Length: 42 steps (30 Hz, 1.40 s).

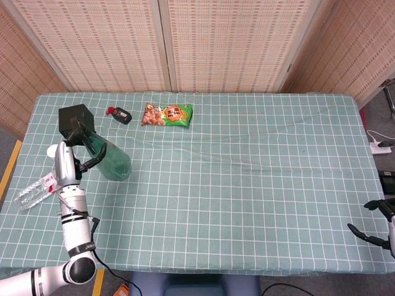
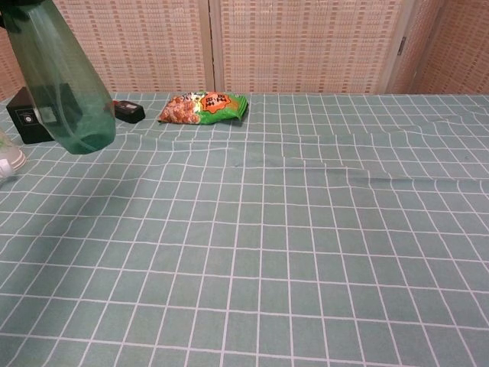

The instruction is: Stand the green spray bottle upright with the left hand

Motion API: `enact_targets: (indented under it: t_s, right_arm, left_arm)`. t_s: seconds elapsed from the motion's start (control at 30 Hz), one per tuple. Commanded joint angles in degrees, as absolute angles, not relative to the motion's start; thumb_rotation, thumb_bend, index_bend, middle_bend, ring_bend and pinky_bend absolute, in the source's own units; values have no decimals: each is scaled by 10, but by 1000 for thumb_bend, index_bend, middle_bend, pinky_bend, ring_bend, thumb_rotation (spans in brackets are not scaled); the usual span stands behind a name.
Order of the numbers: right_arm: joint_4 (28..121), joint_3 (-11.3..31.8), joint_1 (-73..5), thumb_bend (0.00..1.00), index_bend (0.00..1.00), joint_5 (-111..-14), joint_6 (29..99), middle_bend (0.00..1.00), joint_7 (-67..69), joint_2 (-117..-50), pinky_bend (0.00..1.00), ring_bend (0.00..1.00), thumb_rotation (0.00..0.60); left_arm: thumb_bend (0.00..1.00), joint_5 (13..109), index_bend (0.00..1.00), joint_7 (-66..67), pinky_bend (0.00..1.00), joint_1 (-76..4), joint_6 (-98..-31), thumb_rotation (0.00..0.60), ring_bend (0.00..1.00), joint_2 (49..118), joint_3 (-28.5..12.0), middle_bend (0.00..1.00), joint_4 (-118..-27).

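Note:
The green spray bottle (image 1: pixel 112 160) is a translucent dark-green bottle at the left side of the table (image 1: pixel 247 185). My left hand (image 1: pixel 79 147) grips it around the neck end. The bottle is tilted, with its wide base pointing toward the table's middle. In the chest view the green spray bottle (image 2: pixel 63 86) hangs tilted above the cloth at the top left, its base low and its neck running out of the frame. My right hand (image 1: pixel 378 223) sits off the table's right front edge, fingers apart and holding nothing.
A black box (image 1: pixel 74 117) stands just behind the bottle. A small black device with a red tip (image 1: pixel 120 115) and a snack bag (image 1: pixel 168 115) lie at the back. A clear plastic bottle (image 1: pixel 33 192) lies at the left edge beside my left arm.

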<state>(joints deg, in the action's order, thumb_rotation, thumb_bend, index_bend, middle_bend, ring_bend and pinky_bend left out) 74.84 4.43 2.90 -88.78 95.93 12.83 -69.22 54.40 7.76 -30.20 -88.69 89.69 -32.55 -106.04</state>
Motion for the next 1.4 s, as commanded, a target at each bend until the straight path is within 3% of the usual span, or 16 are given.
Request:
enact_targets:
  t_s: [0.03,0.47,1.23,1.4]
  right_arm:
    - [747,44,29,0,481,-889,960,489,129,-693,291,362,600]
    - [752,44,31,0,482,-884,958,489,121,-692,296,367,600]
    - [756,44,31,0,481,-884,956,491,118,-690,302,374,600]
    - [757,45,31,0,481,-884,956,491,117,-690,305,375,600]
  left_arm:
    - [368,608,620,32,385,-295,-902,600,566,921,-295,669,-1006]
    - [339,656,572,-85,351,-274,-882,600,515,950,-257,617,-832]
    - [299,681,517,-148,340,-251,-855,600,457,974,-227,558,-757]
    - [273,688,457,-167,318,-246,-852,600,386,977,-225,477,-746]
